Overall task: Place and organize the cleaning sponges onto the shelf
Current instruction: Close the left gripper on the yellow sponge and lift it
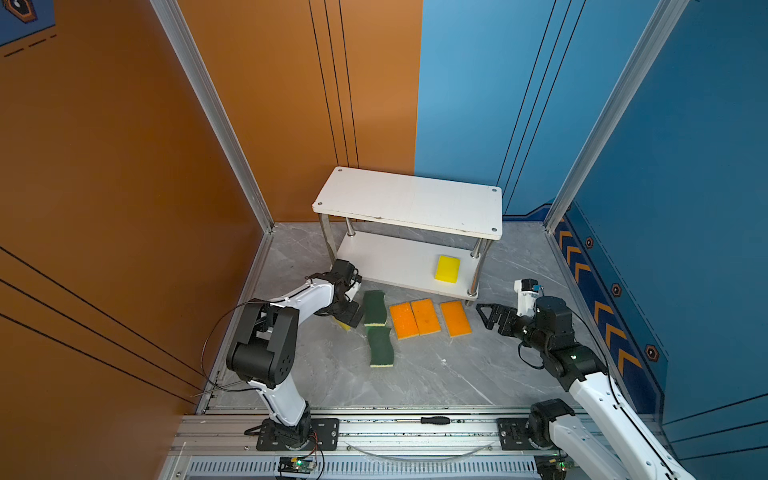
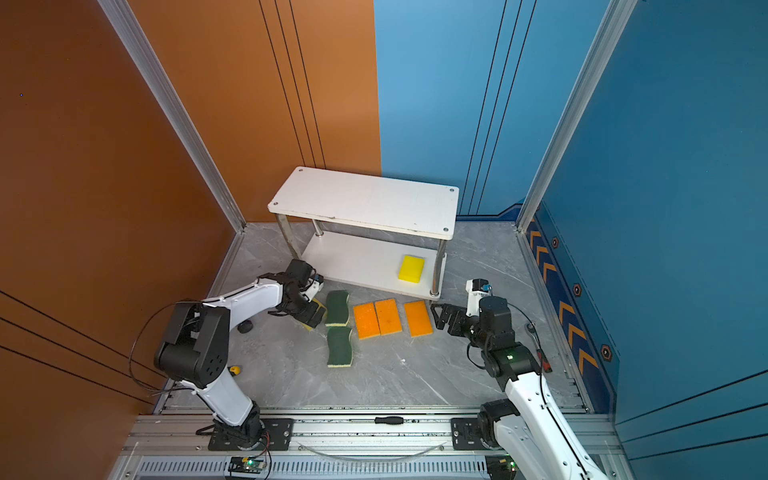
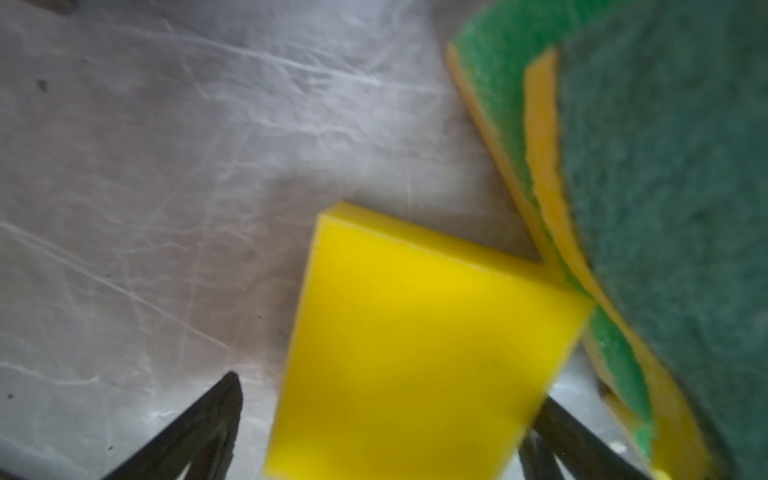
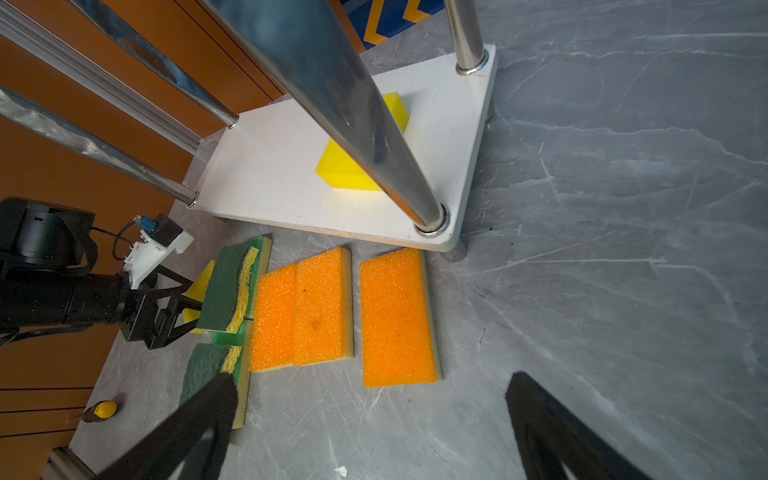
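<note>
Both top views: mounted high, tilted steeply down and forward over the grey marble-look tabletop (image 1: pixel 415 382), far enough back to fit both arms plus the white two-tier shelf with shiny metal posts (image 1: pixel 409 203) (image 2: pixel 365 199), pretty much identical framing, just nudged sideways. Left wrist view: crazy close, blurry, right over a plain yellow foam sponge (image 3: pixel 415 353). Right wrist view: low down, near, facing the shelf's bottom board and the orange-topped foam sponges (image 4: pixel 320 307), all shared with the top views

Reaches down with the left black parallel gripper (image 1: pixel 348 316), jaws wide apart, beside the front left corner of the white two-tier metal-posted shelf (image 1: pixel 407 199). Holds the right black parallel gripper (image 1: pixel 489 316) low, jaws likewise parted, just off the shelf's front right post.
</note>
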Robot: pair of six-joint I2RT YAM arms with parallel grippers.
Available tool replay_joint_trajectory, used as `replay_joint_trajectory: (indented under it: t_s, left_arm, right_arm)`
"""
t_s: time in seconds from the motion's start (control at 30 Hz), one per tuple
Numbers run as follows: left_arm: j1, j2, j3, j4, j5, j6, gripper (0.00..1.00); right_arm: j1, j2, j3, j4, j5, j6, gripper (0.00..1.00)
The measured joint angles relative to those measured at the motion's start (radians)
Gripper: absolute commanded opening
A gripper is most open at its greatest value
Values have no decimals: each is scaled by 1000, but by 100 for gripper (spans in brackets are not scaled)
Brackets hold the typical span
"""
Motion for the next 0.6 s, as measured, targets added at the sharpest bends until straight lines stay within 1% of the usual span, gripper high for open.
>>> replay_joint_trajectory:
  t_s: [0.43,0.5,0.53,0.6]
  left_arm:
    - [11,1,6,-14,13,-31,88]
    - [12,3,6,-14,19,-34,88]
    - [13,4,6,-15,21,-35,83]
    - [14,9,6,-15,29,-45,80]
  right_arm:
    - [0,0,0,0,0,0,100]
    - [0,0,0,0,0,0,100]
    - [0,0,0,0,0,0,100]
    - [0,0,0,0,0,0,100]
